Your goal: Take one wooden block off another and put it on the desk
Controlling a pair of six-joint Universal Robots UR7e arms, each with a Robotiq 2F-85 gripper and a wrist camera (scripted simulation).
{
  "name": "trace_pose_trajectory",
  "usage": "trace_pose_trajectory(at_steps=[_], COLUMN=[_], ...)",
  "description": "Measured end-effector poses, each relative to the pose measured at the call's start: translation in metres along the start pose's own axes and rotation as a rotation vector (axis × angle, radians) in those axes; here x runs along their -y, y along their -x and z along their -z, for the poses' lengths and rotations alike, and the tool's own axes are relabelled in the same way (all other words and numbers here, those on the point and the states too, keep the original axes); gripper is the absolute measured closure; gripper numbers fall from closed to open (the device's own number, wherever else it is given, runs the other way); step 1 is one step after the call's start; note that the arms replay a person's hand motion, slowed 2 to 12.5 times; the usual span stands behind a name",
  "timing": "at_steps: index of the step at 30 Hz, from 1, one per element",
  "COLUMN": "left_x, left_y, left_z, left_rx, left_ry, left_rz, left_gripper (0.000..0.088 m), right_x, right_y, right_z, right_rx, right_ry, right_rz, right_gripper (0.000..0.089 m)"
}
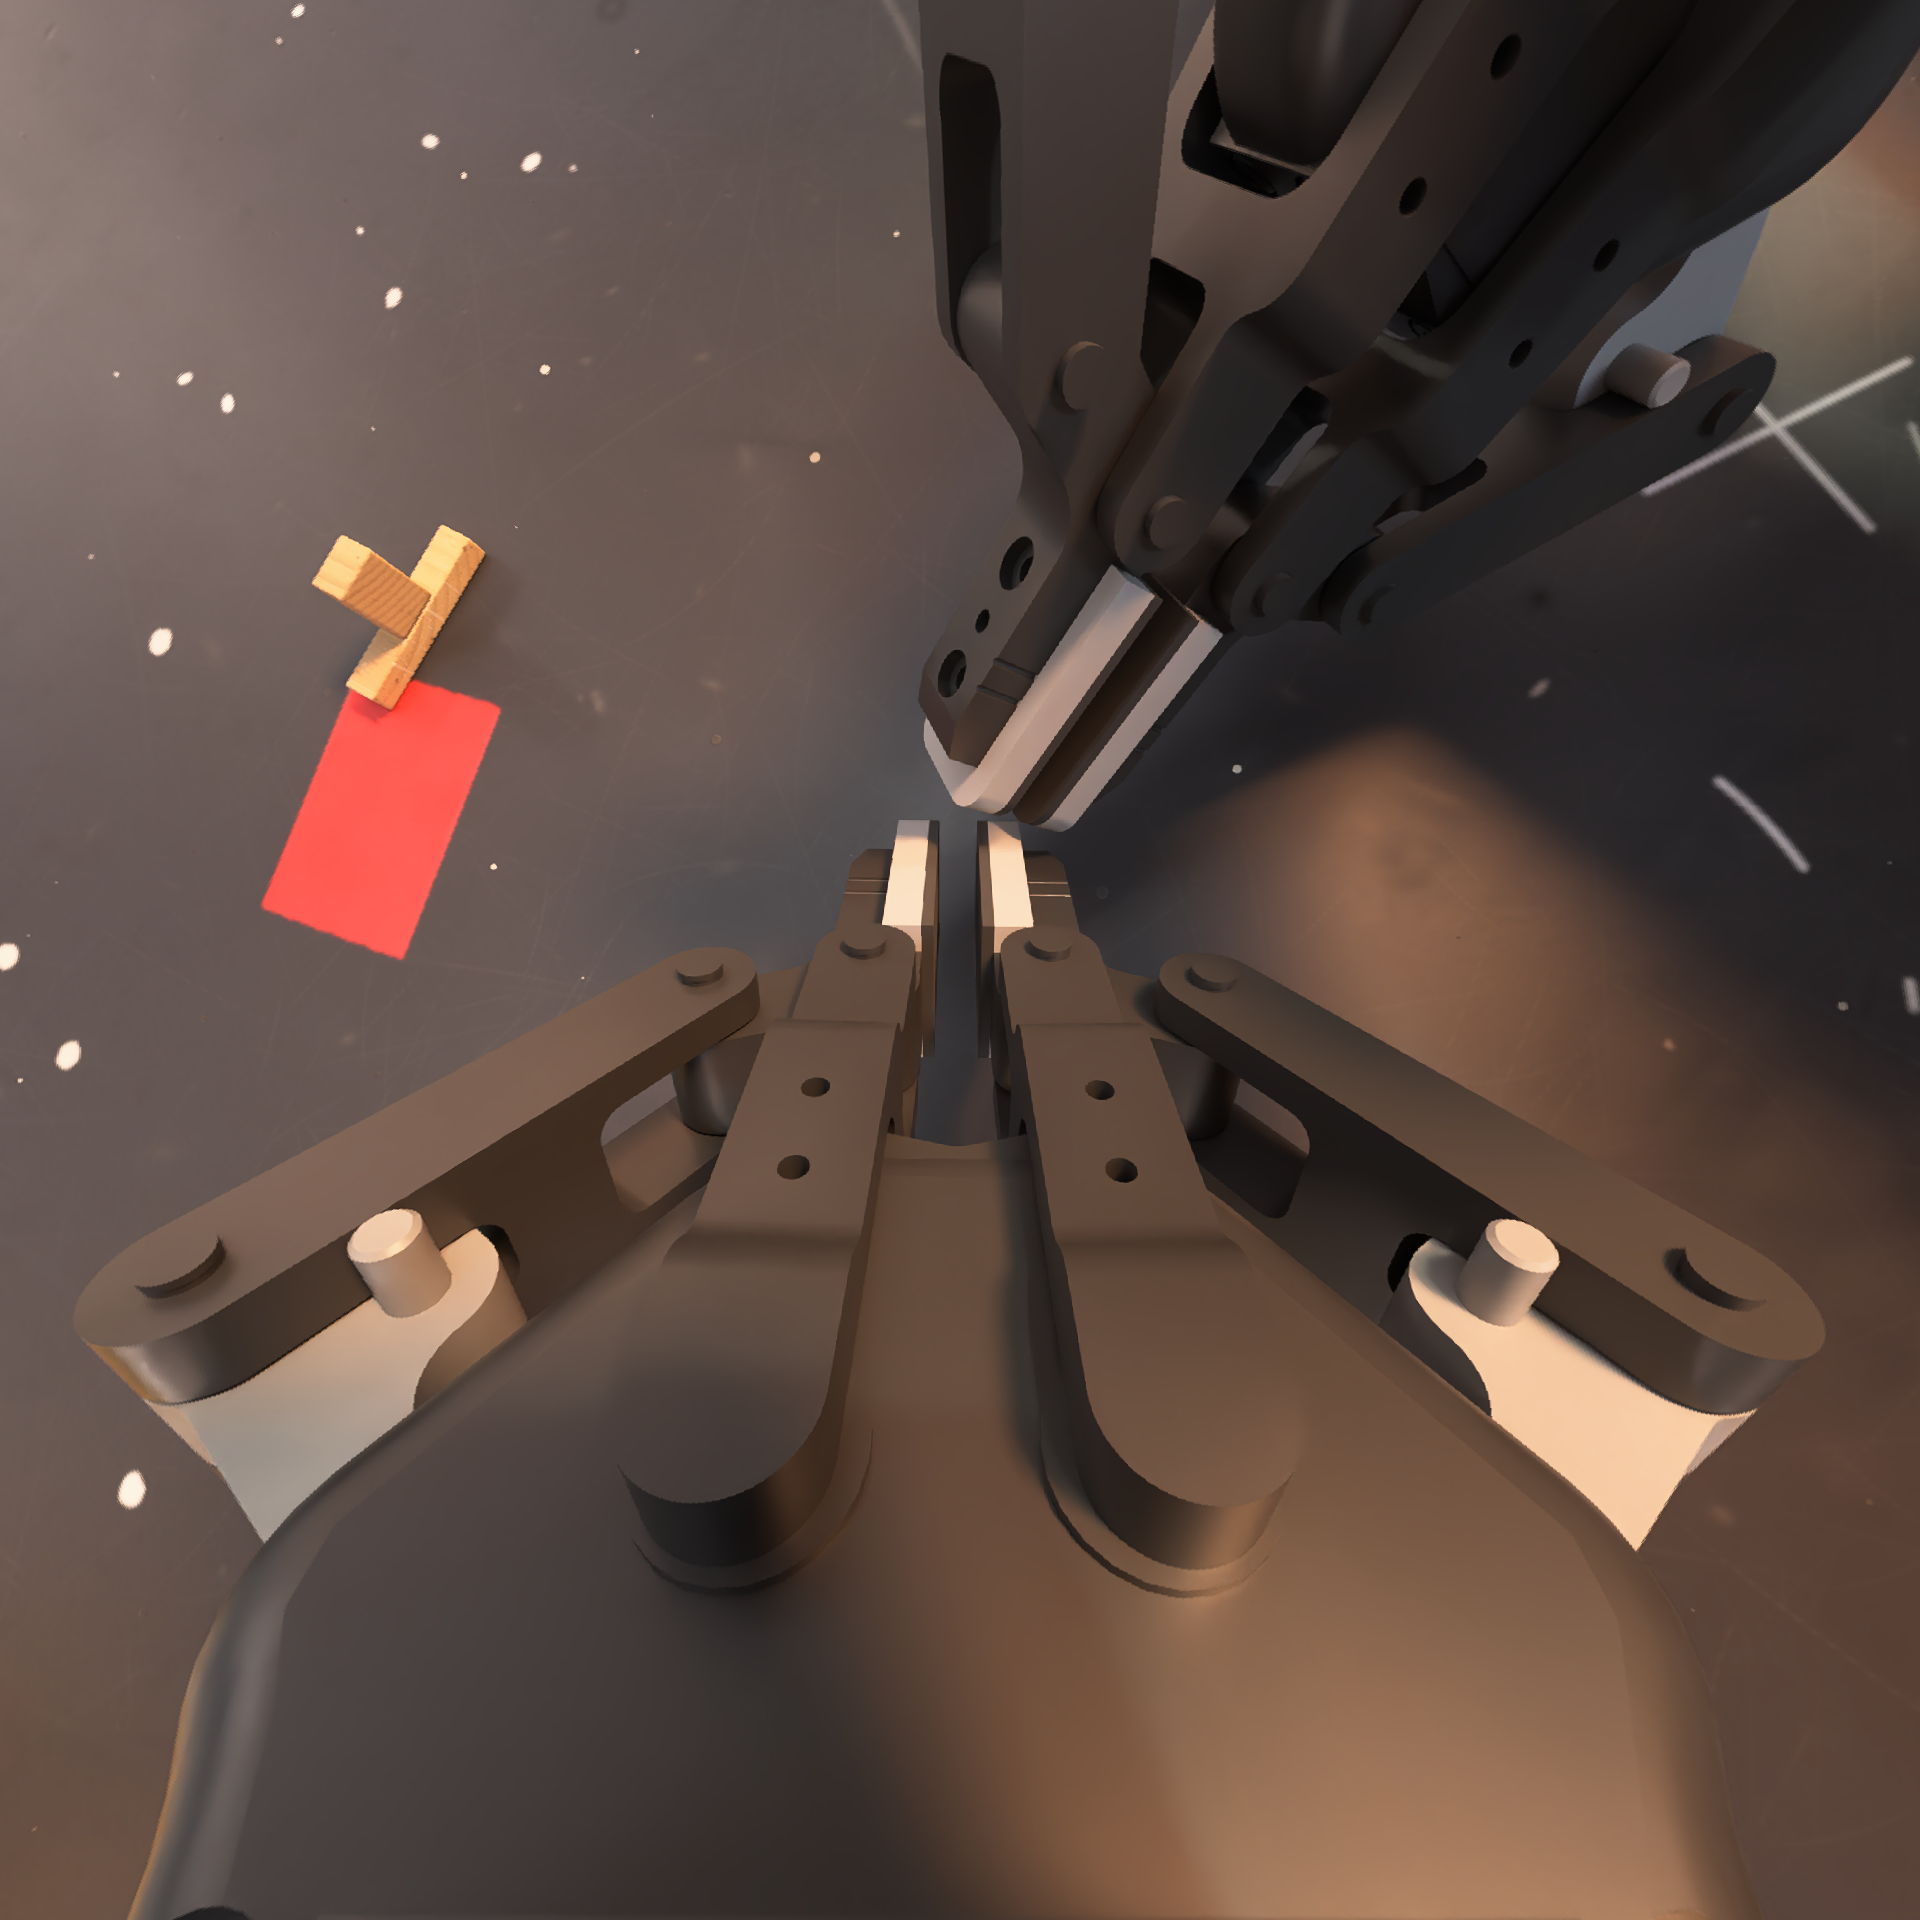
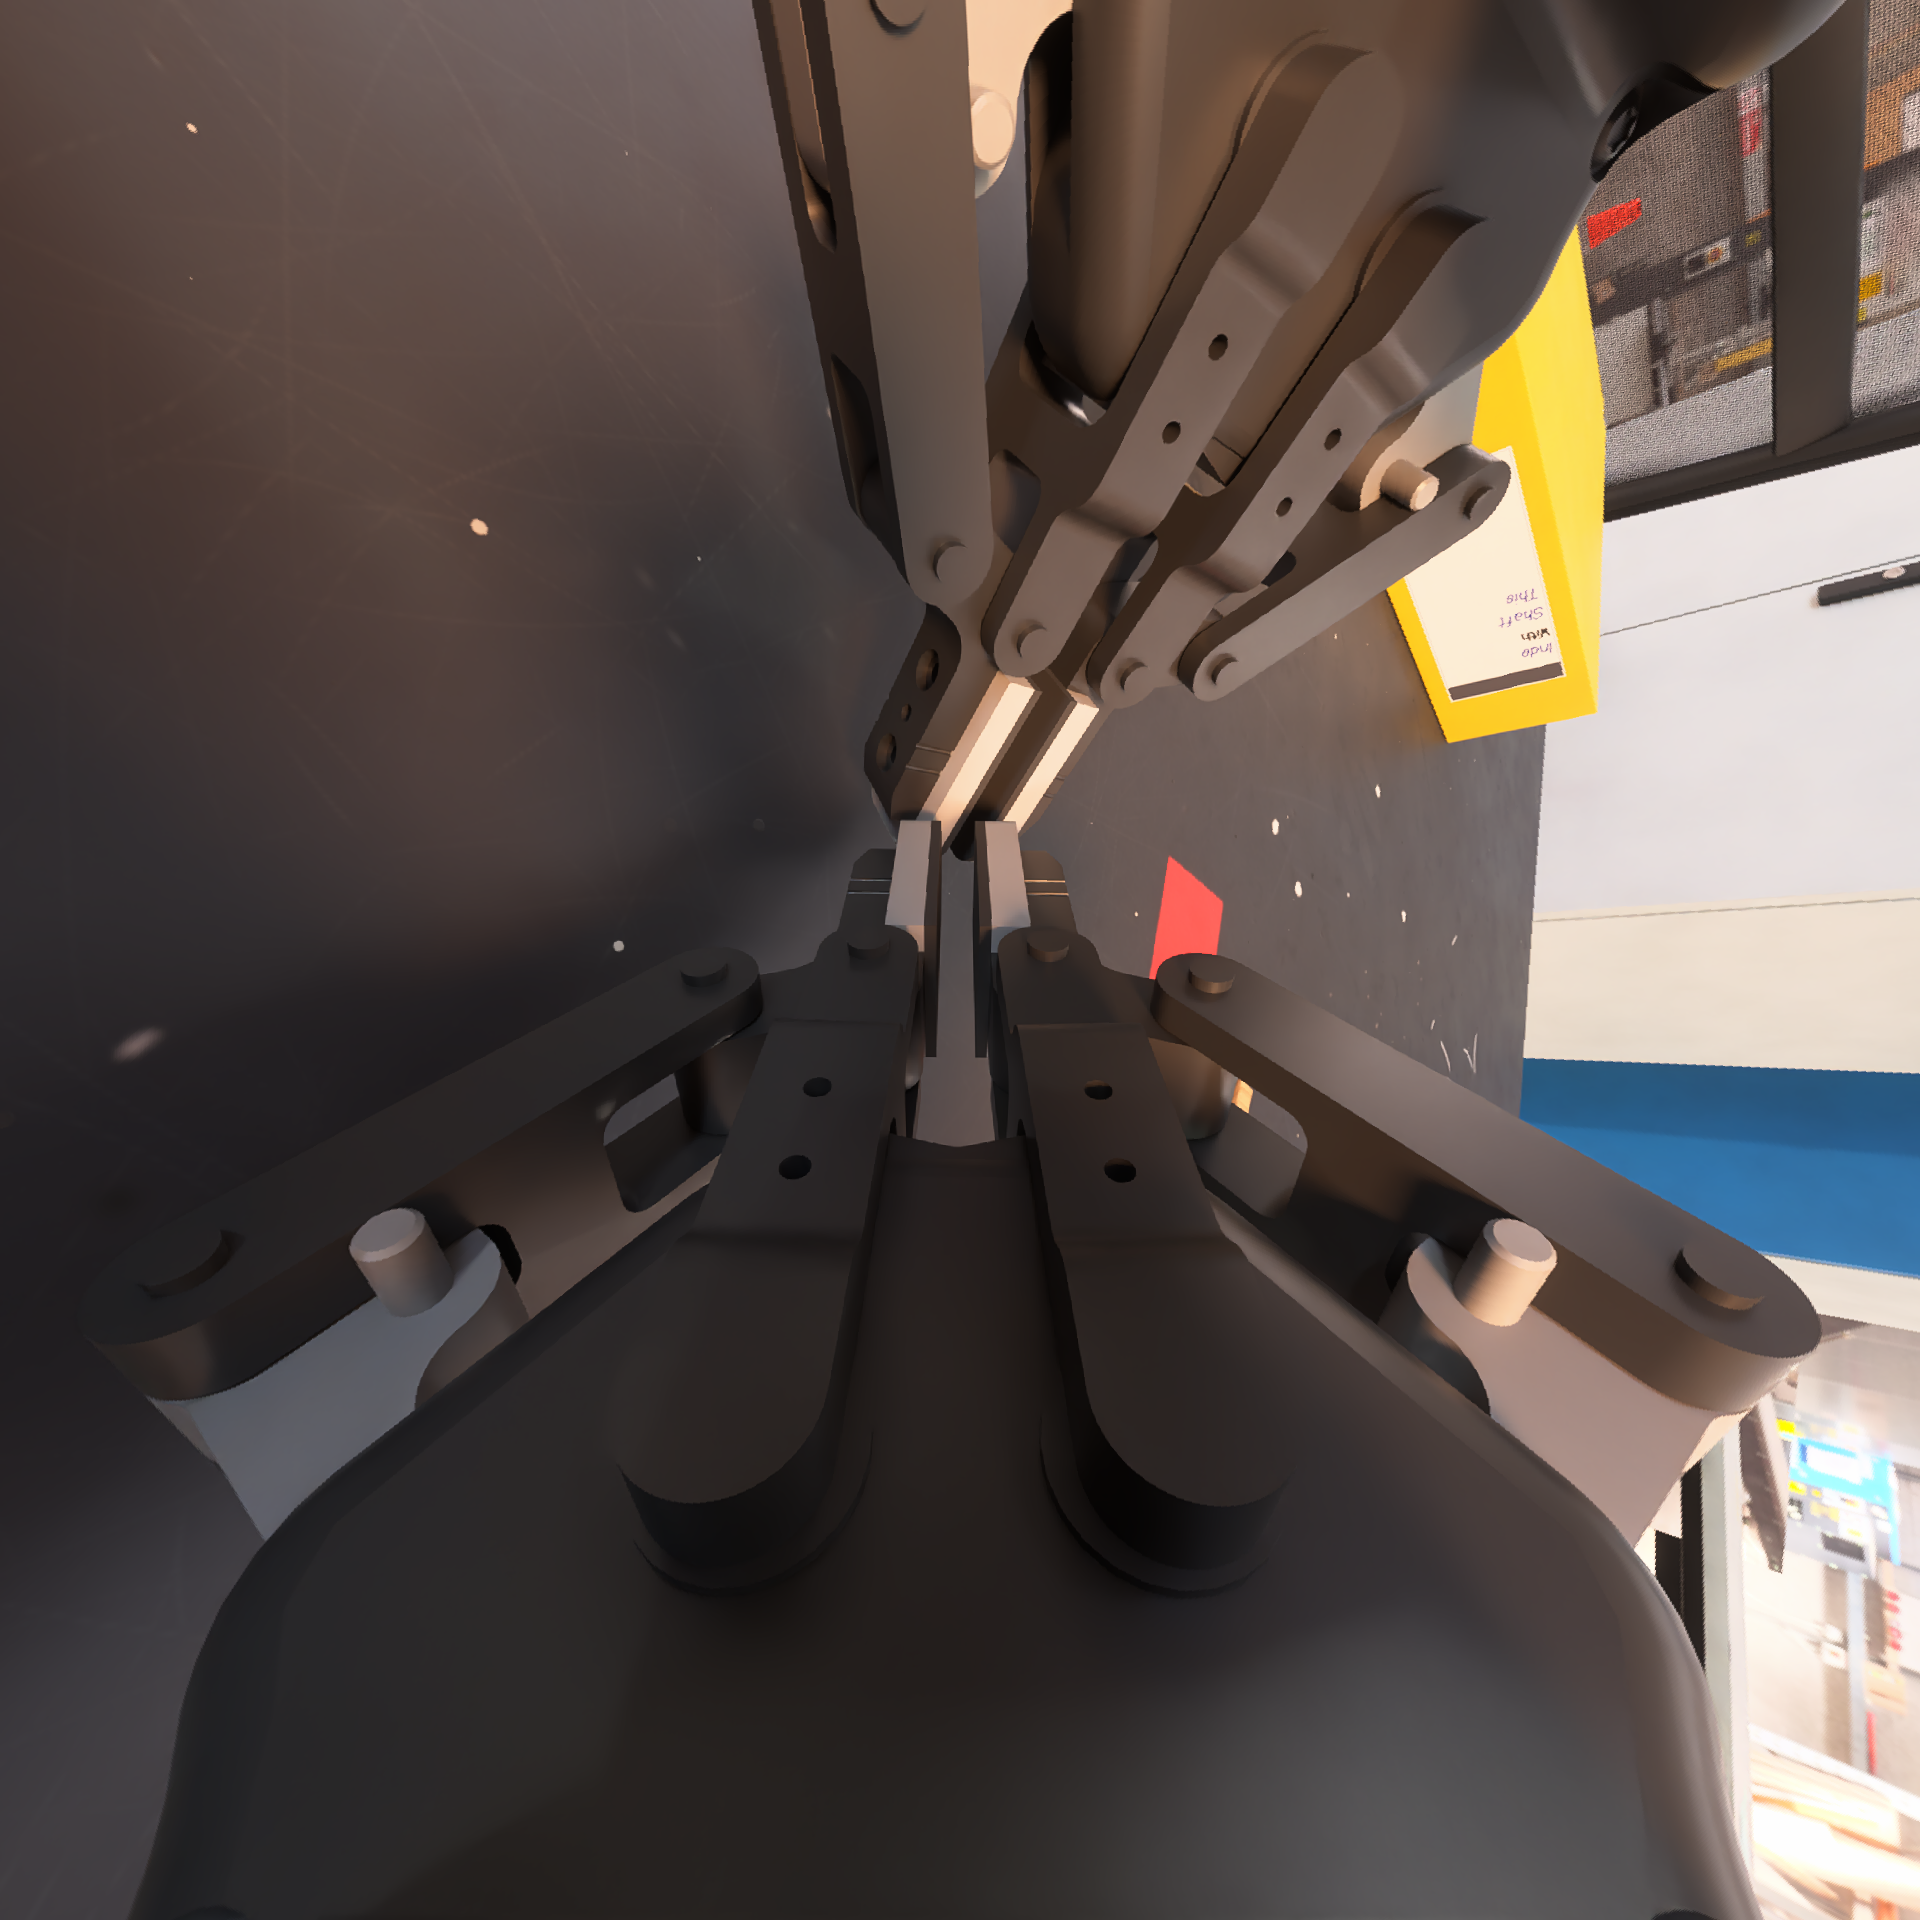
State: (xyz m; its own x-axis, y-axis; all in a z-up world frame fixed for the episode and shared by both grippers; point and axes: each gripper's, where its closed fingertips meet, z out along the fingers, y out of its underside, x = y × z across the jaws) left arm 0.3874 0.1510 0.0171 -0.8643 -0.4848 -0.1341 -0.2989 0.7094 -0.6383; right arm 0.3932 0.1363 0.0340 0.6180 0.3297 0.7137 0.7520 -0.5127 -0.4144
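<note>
Two light wooden blocks [image 1: 400, 613] lie crossed on the dark desk [image 1: 644, 416] at the left of the left wrist view. The shorter one [image 1: 358, 582] rests across the longer one [image 1: 426, 608]. My left gripper [image 1: 957, 847] is shut and empty, well to the right of the blocks and above the desk. My right gripper [image 1: 1023, 784] comes in from the upper right, also shut and empty, with its tips almost meeting the left gripper's. In the right wrist view the right gripper [image 2: 957, 847] is tip to tip with the left gripper [image 2: 982, 790]. The blocks are hidden in that view.
A flat red rectangle [image 1: 382, 821] lies on the desk, touching the near end of the longer block. It also shows in the right wrist view [image 2: 1184, 914]. A yellow box [image 2: 1527, 520] with a white label stands near the desk's edge [image 2: 1532, 935].
</note>
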Motion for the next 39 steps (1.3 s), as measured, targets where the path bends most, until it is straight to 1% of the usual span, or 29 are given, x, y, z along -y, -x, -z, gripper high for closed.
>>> trace_pose_trajectory(at_steps=[8,14,24,29,39], left_x=[-0.0001,-0.0009,-0.0039,-0.0043,-0.0036], left_y=[0.0007,0.0005,-0.0006,-0.0006,-0.0024], left_z=[-0.0001,-0.0006,-0.003,-0.0038,-0.0048], left_rx=[0.004,0.008,0.012,0.011,-0.013], left_ry=[0.005,0.019,0.048,0.048,0.024], left_rz=[0.001,-0.006,-0.015,-0.011,0.004], left_gripper=[0.0819,0.0819,0.0819,0.0818,0.0818], right_x=[-0.0006,-0.0006,-0.0012,-0.0019,-0.0015], right_y=[-0.0006,0.0,0.0032,0.0036,0.0053], right_z=[-0.0001,-0.0004,-0.0022,-0.0026,-0.0016], right_rx=[-0.015,-0.023,-0.02,-0.017,0.007], right_ry=[0.013,0.03,0.055,0.051,0.02], right_rz=[0.027,0.061,0.105,0.1,0.065], right_gripper=[0.0837,0.0838,0.0838,0.0838,0.0839])
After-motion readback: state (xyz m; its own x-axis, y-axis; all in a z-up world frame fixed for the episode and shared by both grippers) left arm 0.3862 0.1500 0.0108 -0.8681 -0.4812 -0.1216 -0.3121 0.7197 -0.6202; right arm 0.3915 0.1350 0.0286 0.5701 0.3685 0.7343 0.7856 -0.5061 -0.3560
